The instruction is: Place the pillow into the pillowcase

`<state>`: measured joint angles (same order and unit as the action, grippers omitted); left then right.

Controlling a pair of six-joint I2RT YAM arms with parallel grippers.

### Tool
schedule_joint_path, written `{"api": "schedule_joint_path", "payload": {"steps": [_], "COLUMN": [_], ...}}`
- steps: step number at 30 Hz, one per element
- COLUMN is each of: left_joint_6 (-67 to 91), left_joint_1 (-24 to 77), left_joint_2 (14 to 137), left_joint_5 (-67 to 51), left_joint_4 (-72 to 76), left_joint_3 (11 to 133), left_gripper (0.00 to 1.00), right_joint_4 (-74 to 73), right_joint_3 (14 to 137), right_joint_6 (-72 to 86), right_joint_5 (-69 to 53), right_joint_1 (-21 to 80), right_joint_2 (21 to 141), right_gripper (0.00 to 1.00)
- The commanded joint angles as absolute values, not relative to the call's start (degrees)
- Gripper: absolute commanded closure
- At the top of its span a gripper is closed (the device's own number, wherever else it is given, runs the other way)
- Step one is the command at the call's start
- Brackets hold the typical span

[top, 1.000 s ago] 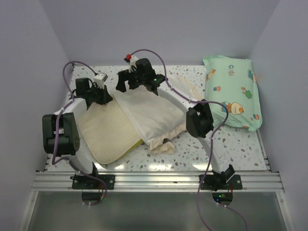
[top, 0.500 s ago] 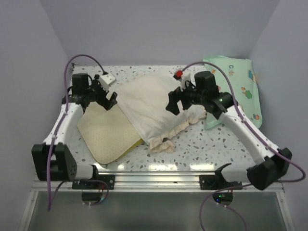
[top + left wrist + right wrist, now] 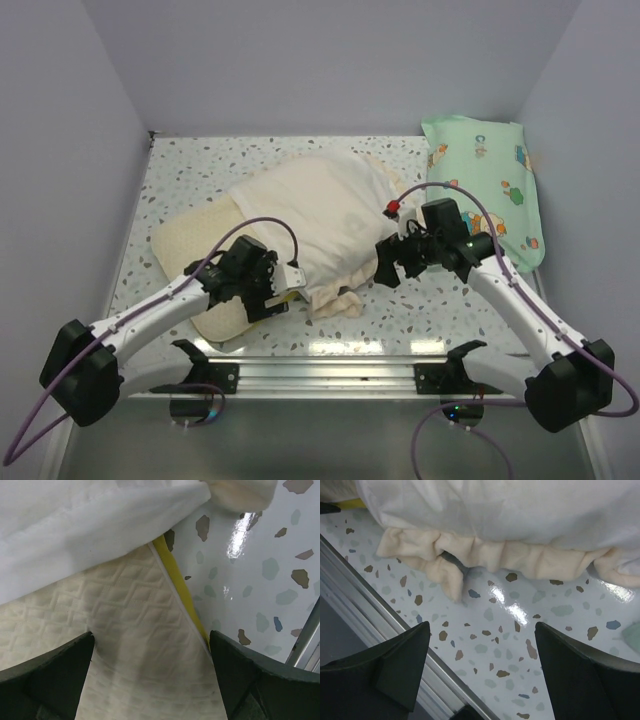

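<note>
Both arms have left the far side of the pillowcase (image 3: 315, 205), where they worked half a second ago, and swung to its near side. The left gripper (image 3: 268, 292) hangs at the near-left corner of the pillowcase, directly over the pillow (image 3: 140, 645), with its jaws apart and holding nothing. The right gripper (image 3: 392, 265) sits just off the near-right edge of the pillowcase, above bare counter (image 3: 440, 300) beside the ruffled trim (image 3: 520, 555), with its jaws also apart and empty. The pillowcase itself now lies cream face up and spread about as far over the pillow as before. The pillow shows only along the left and near-left of the pillowcase, its yellow edge (image 3: 177, 582) poking out from beneath the cloth. Whether that cloth is merely draped over the pillow or already encloses part of it cannot be told. My reading is that the arms are regrouping at the near end, so the insertion is at best partly done.
</note>
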<state>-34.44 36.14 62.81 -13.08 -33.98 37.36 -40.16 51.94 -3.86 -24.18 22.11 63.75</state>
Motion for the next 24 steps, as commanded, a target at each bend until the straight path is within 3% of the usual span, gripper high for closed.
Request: {"api": "schedule_joint_path", "payload": {"steps": [1,8,10,11,13,14,16,22,23,24], "left_joint_6": [-30.41,-25.92,-24.71,-24.70,-23.13,-22.33,-19.97,-13.19,-12.14,-11.52], "left_joint_1": [37.79,38.85,38.59,37.97,35.27,33.59,29.03,23.21,22.86,22.50], "left_joint_2": [65.30,77.93,81.19,83.91,85.25,85.51,86.13,90.26,90.61,91.66], "left_joint_5": [-9.93,-0.89,-0.96,-3.06,-10.59,-14.29,-23.68,-34.45,-35.15,-36.81], "left_joint_4": [-32.61,-25.23,-24.78,-25.66,-28.28,-29.34,-32.07,-34.02,-33.75,-33.66], "left_joint_3": [38.58,35.77,38.31,39.80,45.68,51.01,56.57,74.25,76.44,77.51], "left_gripper": [0.00,0.00,0.29,0.64,0.95,1.00,1.00,1.00,1.00,1.00], "right_joint_4": [-41.04,-40.53,-39.03,-37.98,-37.01,-35.78,-34.72,-27.36,-25.94,-24.36], "right_joint_3": [52.20,54.49,54.14,54.23,55.28,55.81,56.95,54.94,54.32,52.75], "right_joint_6": [-6.84,-8.09,-8.00,-7.91,-7.65,-7.47,-7.38,-9.32,-8.97,-8.70], "right_joint_5": [-26.37,-25.14,-23.56,-23.29,-22.16,-22.06,-24.07,-21.28,-19.88,-19.43], "right_joint_1": [22.06,22.15,22.32,22.50,22.85,22.94,23.20,28.38,29.00,29.96], "right_joint_2": [62.14,67.67,69.43,70.22,72.50,73.29,74.88,79.45,79.71,79.72], "right_gripper": [0.11,0.12,0.13,0.13,0.14,0.14,0.15,0.10,0.01,0.01]}}
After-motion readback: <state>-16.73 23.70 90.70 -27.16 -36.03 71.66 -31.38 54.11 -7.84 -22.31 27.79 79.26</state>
